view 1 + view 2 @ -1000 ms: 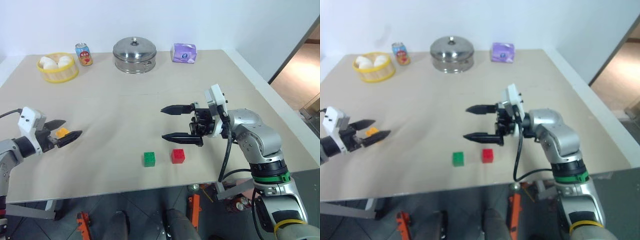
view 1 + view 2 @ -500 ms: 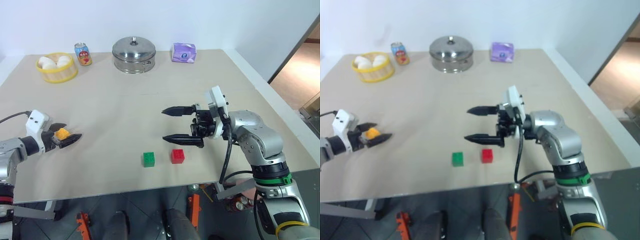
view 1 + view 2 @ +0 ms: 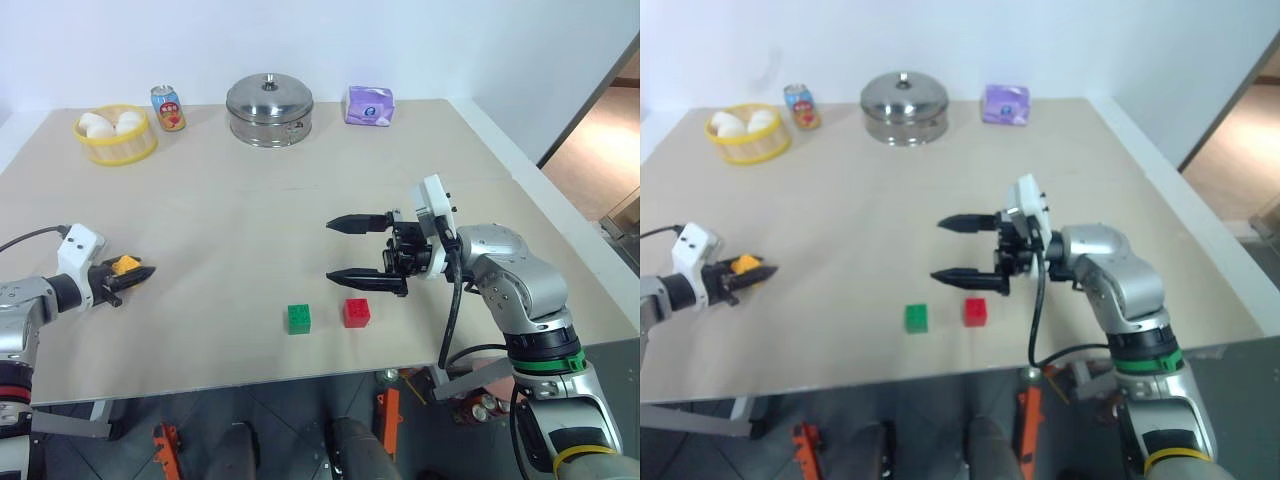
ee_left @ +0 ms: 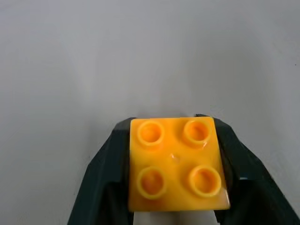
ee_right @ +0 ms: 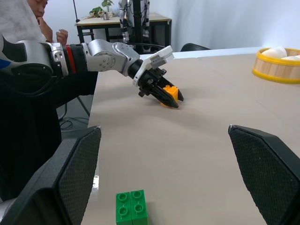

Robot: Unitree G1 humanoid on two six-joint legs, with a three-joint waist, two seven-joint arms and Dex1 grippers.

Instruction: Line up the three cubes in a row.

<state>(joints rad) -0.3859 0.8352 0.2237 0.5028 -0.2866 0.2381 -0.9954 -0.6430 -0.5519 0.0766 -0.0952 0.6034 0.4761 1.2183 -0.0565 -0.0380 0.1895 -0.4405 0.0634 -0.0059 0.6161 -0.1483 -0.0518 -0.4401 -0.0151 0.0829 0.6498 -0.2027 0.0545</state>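
One cube, the yellow-orange cube (image 4: 177, 164), is now clamped by the left gripper (image 3: 128, 275) near the table's (image 3: 300, 200) left edge; earlier those jaws stood open. Right gripper (image 3: 352, 250) hangs open above the red cube (image 3: 356, 312) and green cube (image 3: 298, 318) by the near edge.

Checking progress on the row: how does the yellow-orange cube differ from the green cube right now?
The yellow-orange cube sits gripped between the left gripper's black fingers; the green cube lies free on the table, untouched. The yellow-orange cube is far out on the table's left side, alone; the green cube is near the front edge, beside the red cube. Both are small studded toy bricks with studs up.
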